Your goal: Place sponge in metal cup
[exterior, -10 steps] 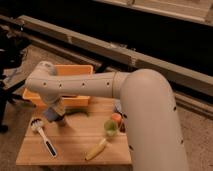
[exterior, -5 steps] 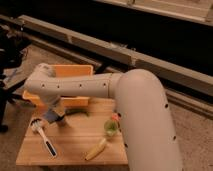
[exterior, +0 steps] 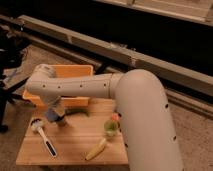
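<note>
Camera view: arm is reaching left over the table (exterior: 75, 145).
Gripper (exterior: 56, 118): hanging beside the cup (exterior: 61, 120); grip state impossible to tell.
Sponge (exterior: 52, 115): blue-grey, showing at the gripper.

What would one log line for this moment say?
gripper: low over wooden table, left side | beside it: white-headed brush | behind: orange bin | front: banana

The tabletop (exterior: 75, 142) is pale wood with a smooth, faintly satin finish. The arm's shell (exterior: 140, 115) looks like smooth matt off-white plastic. At the left centre of the frame, the gripper (exterior: 56, 118) is dark and dull above a blue-grey pad, the sponge (exterior: 52, 116). Behind it, the orange bin (exterior: 75, 71) looks like smooth plastic. A brush (exterior: 42, 136) has a white handle with a dark strip.
</note>
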Robot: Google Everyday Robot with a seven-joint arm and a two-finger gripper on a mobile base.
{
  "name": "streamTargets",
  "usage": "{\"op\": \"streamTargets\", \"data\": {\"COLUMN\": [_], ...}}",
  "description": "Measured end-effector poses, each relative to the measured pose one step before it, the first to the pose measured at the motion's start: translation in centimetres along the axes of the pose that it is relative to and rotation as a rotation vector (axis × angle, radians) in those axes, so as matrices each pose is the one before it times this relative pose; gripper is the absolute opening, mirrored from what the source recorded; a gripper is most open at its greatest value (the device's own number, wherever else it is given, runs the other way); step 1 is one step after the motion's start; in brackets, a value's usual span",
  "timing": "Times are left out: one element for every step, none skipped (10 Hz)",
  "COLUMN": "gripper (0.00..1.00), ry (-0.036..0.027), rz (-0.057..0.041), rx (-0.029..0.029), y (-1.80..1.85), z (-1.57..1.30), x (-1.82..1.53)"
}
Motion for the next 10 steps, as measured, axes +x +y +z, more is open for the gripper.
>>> {"op": "streamTargets", "data": {"gripper": [0.8, 0.8, 0.8, 0.8, 0.8, 0.8, 0.8, 0.8, 0.8, 0.8], "ry": [-0.00258, -0.00454, -0.004, -0.00614, -0.00876, -0.01093, -0.00719, 0.00082, -0.00155, -0.00093], "rz": [0.00352, 0.00428, 0.00334, 0.00273, 0.00131, 0.002, -0.0014, -0.00226, -0.00145, -0.0038], "rx": [0.00111, 0.00162, 0.00188, 0.00526, 0.01077, 0.02452, 0.02712, 0.02384, 0.0073, 0.00076], "y": [0.122, 0.19, 0.189, 0.274, 0.401, 0.761, 0.875, 0.607, 0.241, -0.125], "z": [-0.027, -0.116, -0.114, -0.249, -0.52, -1.133, -1.142, -0.855, -0.308, -0.021], "x": [0.115, 0.15, 0.143, 0.186, 0.281, 0.501, 0.435, 0.462, 0.065, -0.206]}}
